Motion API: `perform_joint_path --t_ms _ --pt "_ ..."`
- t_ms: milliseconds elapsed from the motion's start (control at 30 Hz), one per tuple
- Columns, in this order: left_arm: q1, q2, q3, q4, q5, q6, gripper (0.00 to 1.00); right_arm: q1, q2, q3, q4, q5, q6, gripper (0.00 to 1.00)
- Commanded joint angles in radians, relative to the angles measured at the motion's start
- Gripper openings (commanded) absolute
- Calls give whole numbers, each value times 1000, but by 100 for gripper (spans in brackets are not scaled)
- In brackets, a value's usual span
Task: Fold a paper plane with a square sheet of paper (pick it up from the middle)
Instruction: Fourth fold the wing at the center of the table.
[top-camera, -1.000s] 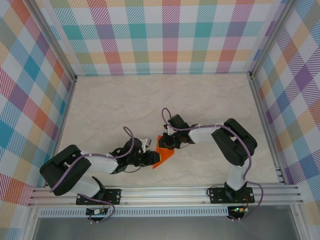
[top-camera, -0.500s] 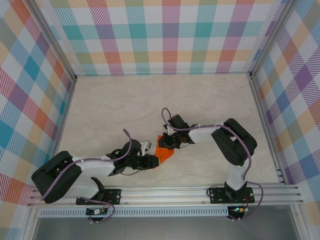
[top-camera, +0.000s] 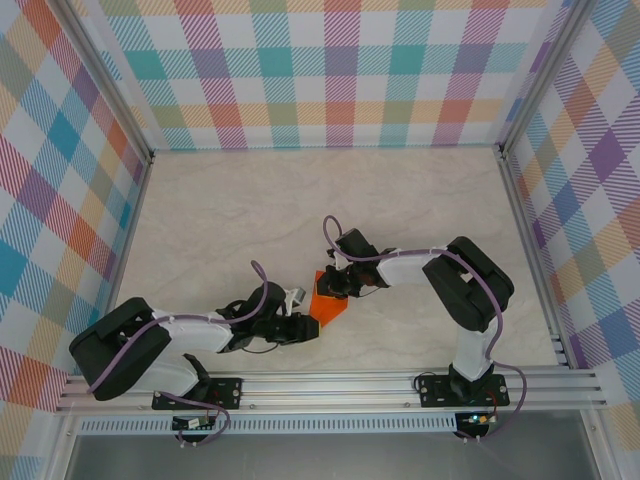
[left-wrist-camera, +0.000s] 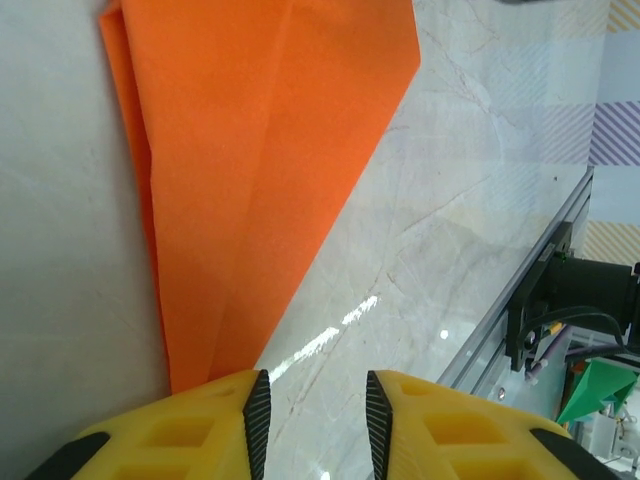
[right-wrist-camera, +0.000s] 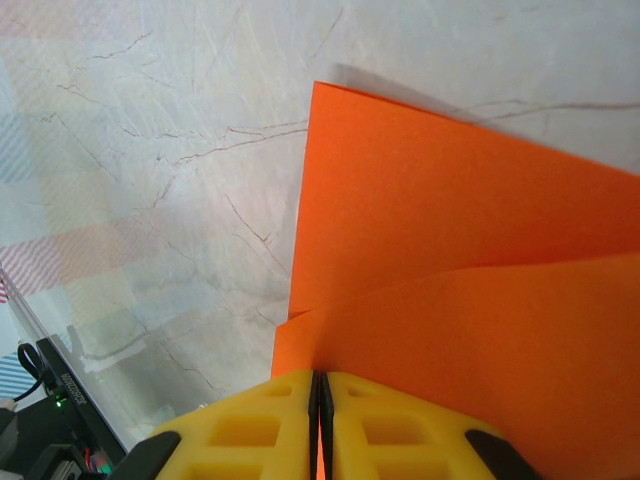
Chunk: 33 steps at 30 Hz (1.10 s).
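From above, the paper plane (top-camera: 330, 308) lies on the pale marbled table (top-camera: 230, 210), near the front rail (top-camera: 330, 385) and between the two arms; it is a small orange wedge, partly covered by both wrists. The left gripper (top-camera: 303, 326) reaches in from the left and meets the plane's near left end; the right gripper (top-camera: 333, 287) comes from the right and sits over its far edge. From this height I cannot tell how either pair of jaws stands. Checked walls (top-camera: 320, 70) close the table on three sides.

In the left wrist view, the plane is a long orange triangle with lengthwise creases, lying flat on the table; it is wide at the top and narrows to a point at the bottom. That point ends right at the tip of the left-hand yellow finger (left-wrist-camera: 200, 430). The two fingers stand apart with bare table in the gap, and nothing is gripped between them. The metal rail runs along the right.

In the right wrist view, the yellow fingers (right-wrist-camera: 250, 420) are pressed together with a hairline slit between them. The orange paper runs on under the fingertips, which press it down on the table; one folded layer overlaps another just above the fingertips. The paper's left corner rests on the table.
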<state>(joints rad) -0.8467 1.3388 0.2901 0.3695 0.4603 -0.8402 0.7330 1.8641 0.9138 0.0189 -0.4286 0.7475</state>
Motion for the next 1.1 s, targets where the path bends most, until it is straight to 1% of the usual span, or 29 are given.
perform_joint_path --t_ms 0,100,200,267,367,533,633,767,1067 --pt "-15 -101 12 -144 -31 47 33 13 86 -32 -66 88 -17 13" --pt "27 -202 35 -219 -79 65 33 13 85 -33 -66 91 -16 13" --pt "84 -223 58 -211 -70 84 34 13 88 -32 -68 90 -16 13" --pt "104 -194 77 -185 -46 95 36 14 90 -29 -65 88 -17 13" --pt "117 -107 119 -136 -5 100 36 14 90 -29 -65 90 -17 13" --pt "126 44 160 -14 20 100 36 14 90 -30 -66 88 -15 13" --pt "127 108 178 30 34 99 37 14 89 -32 -67 88 -15 13" --pt "128 140 171 34 33 93 37 16 87 -33 -66 89 -14 13" --pt "123 170 63 95 93 11 37 17 101 -27 -66 91 -14 13"
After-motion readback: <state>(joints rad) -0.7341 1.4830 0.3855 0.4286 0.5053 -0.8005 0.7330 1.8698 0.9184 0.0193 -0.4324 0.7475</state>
